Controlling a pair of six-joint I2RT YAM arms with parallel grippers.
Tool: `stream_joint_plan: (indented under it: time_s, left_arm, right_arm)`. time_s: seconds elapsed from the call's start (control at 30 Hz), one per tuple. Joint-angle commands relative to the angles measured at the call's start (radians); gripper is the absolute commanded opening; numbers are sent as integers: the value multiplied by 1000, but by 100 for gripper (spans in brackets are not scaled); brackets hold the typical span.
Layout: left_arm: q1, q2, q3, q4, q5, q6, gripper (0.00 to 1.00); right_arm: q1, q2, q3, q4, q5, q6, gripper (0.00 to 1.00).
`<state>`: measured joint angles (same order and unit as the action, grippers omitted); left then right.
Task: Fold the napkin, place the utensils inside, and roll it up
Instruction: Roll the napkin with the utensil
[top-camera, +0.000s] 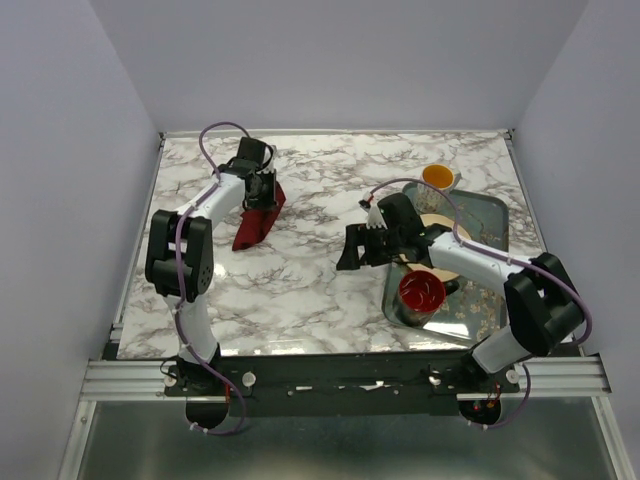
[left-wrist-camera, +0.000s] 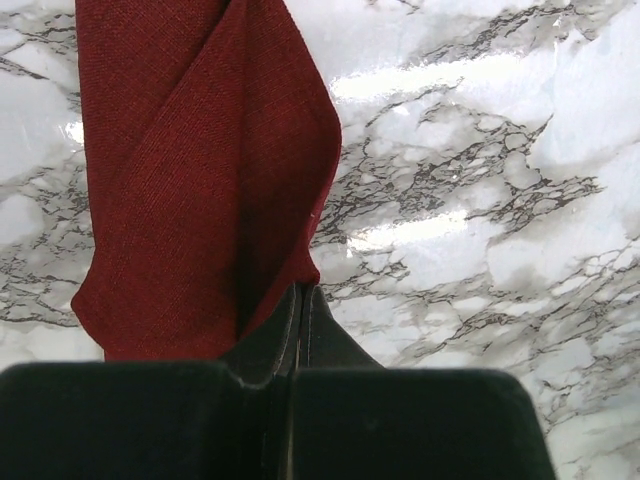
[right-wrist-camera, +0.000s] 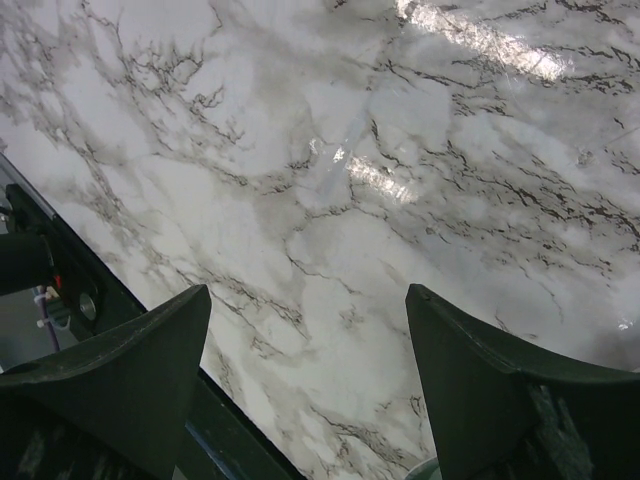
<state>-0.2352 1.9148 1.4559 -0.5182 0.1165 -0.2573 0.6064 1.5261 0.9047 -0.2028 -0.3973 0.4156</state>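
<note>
The maroon napkin (top-camera: 257, 224) hangs in folds from my left gripper (top-camera: 264, 191) at the back left of the table, its lower end near the marble. In the left wrist view the napkin (left-wrist-camera: 200, 190) drapes away from my left gripper (left-wrist-camera: 300, 300), whose jaws are pressed shut on its edge. My right gripper (top-camera: 352, 250) is open and empty over the marble at the table's middle, just left of the tray. In the right wrist view my right gripper (right-wrist-camera: 308, 300) shows wide-spread fingers over bare marble. The blue utensil is out of view.
A grey tray (top-camera: 490, 215) at the right holds a red mug (top-camera: 421, 290) and a tan plate (top-camera: 432, 222) partly under the right arm. An orange-filled white mug (top-camera: 438, 177) stands at the tray's back corner. The table's near edge rail (right-wrist-camera: 60, 270) shows in the right wrist view.
</note>
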Motion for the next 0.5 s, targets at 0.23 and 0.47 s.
stream_joint_plan:
  time_s: [0.23,0.47]
  left_arm:
    - [94,-92,-32,-6,166,-111,0]
    - [139,-97,-8,-34,195,-132,0]
  right_arm:
    - [-2,68,86,0,-37,-32,87]
    - [3,95,112,-1,-46,-32,88]
